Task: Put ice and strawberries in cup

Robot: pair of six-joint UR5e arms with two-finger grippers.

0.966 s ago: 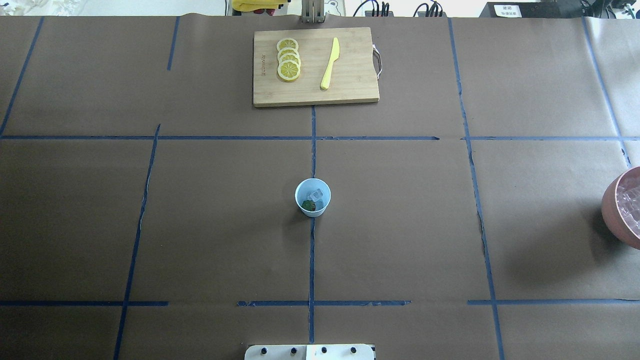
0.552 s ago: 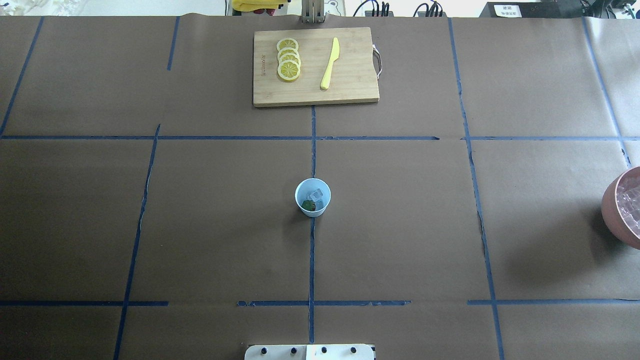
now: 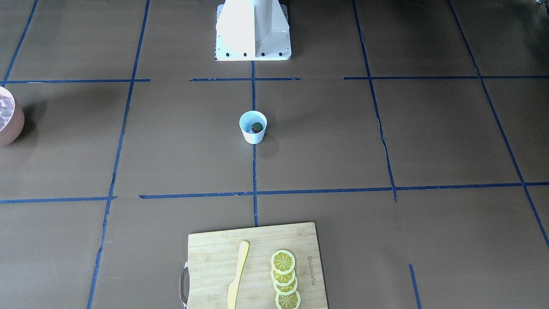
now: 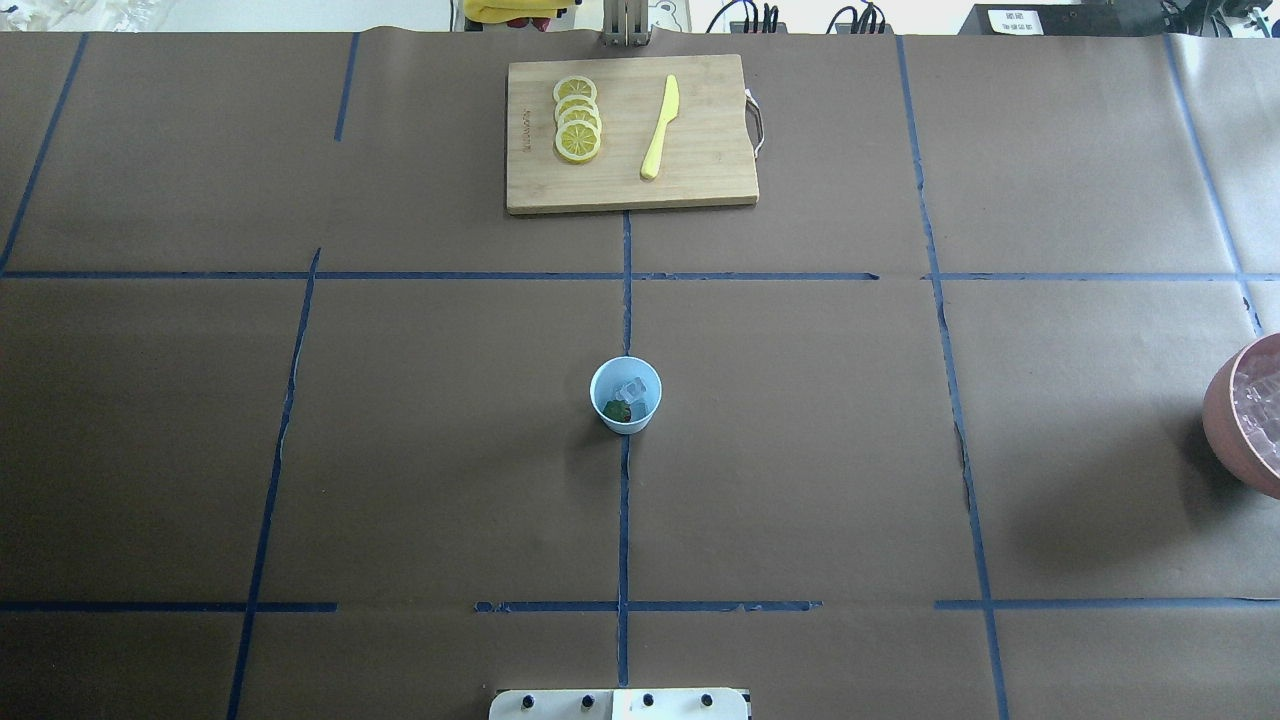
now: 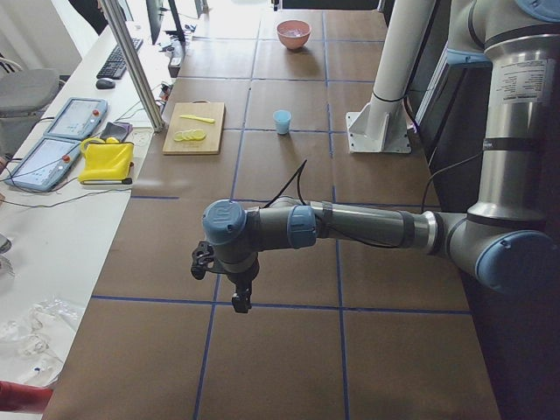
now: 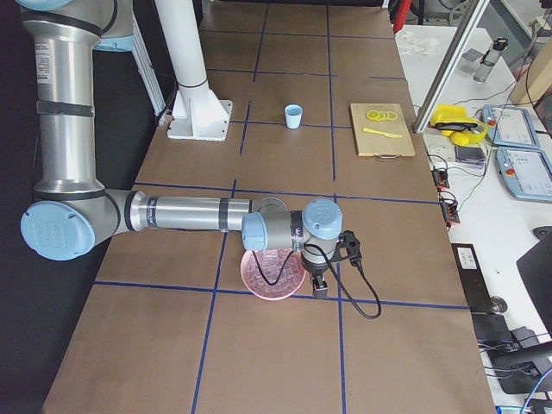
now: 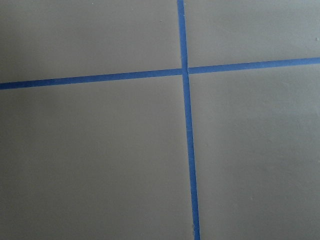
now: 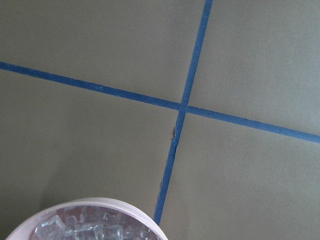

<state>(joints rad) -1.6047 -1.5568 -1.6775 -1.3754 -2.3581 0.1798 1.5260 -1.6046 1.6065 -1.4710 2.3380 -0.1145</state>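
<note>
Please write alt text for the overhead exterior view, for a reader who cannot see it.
A small white cup holding ice and a strawberry stands at the centre; a cutting board with lemon slices and a yellow knife lies beyond.

Mid-table, the cup [image 4: 628, 424] holds ice [image 4: 633, 387] and a strawberry [image 4: 616, 410]; bowl [image 4: 1225, 420] at right edge.

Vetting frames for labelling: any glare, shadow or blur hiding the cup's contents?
Front-facing view: robot base blown out white, but cup sharp, strawberry visible inside. Overhead view: even light, ice readable, soft shadow beside the bowl. Side views: cup too small to read contents. Right wrist view: bowl cropped at the bottom edge.
</note>
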